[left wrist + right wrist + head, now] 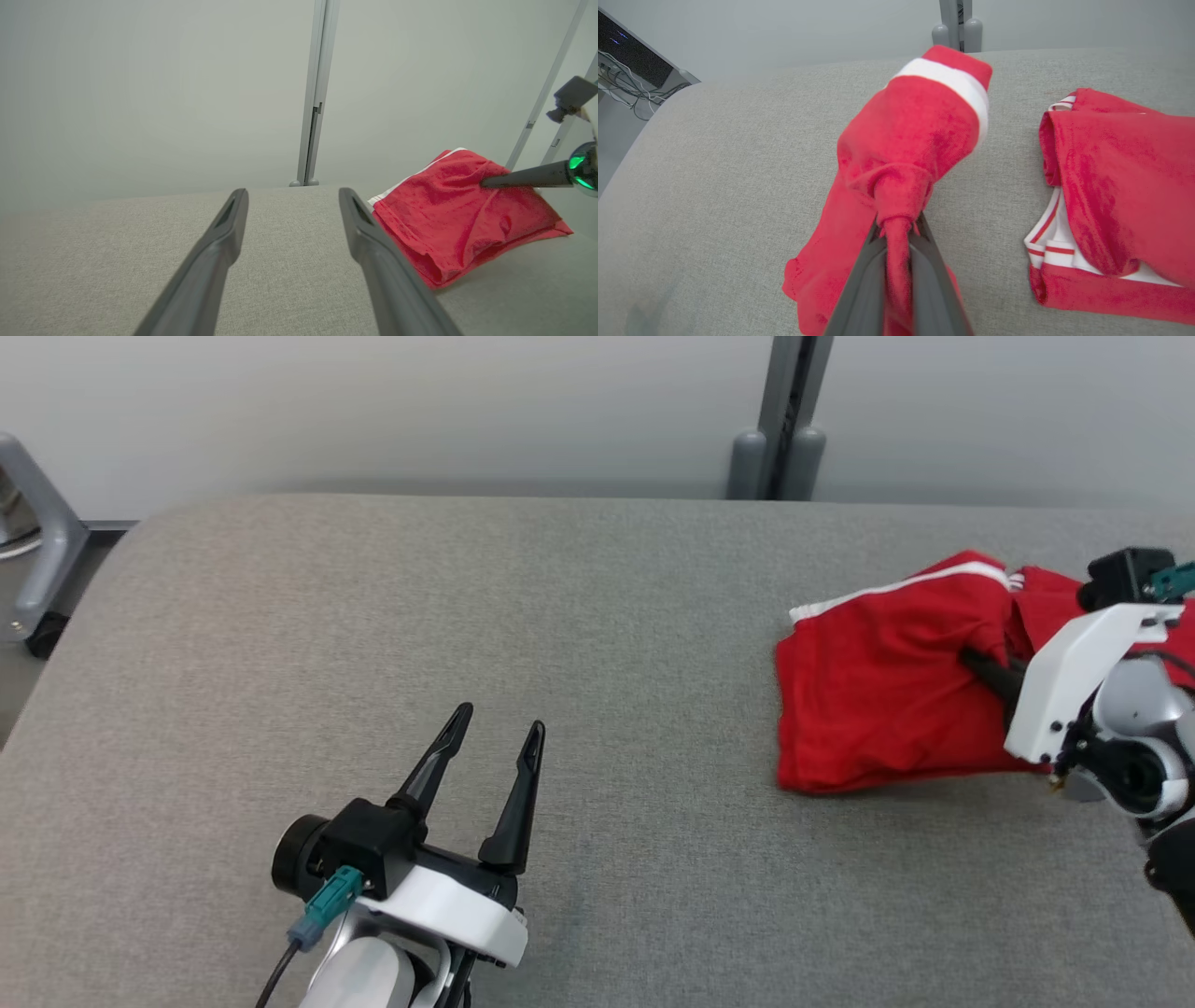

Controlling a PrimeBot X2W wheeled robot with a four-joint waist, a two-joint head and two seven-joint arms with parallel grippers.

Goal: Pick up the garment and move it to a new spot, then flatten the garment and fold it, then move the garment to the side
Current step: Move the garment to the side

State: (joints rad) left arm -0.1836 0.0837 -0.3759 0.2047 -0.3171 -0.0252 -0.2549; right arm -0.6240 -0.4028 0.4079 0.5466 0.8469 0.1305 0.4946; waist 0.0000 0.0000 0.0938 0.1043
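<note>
Pinching a narrow twist of the red garment (878, 709) between the pressed-together fingers of my right gripper (896, 228), I judge the step in hand to be moving the folded garment to the side. The garment hangs folded above the grey bench (373, 616), on the near side of the grey post (789, 420) and off to its right. My left gripper (499, 719) hangs over bare bench to the left of the post and nearer me. Its fingers are spread and hold nothing, well apart from the cloth.

To do this well I would keep moving steadily and slowly. The pinch takes only a small bunch, and the rest, with its white band (943, 81), sags around it, so a jerk could pull the twist free. I cannot tell whether I have caught one layer or several, so I would watch that the whole garment moves together. I would carry it rightward to the other red garments, high enough that no hem drags. There I would lower it and set it down.
</note>
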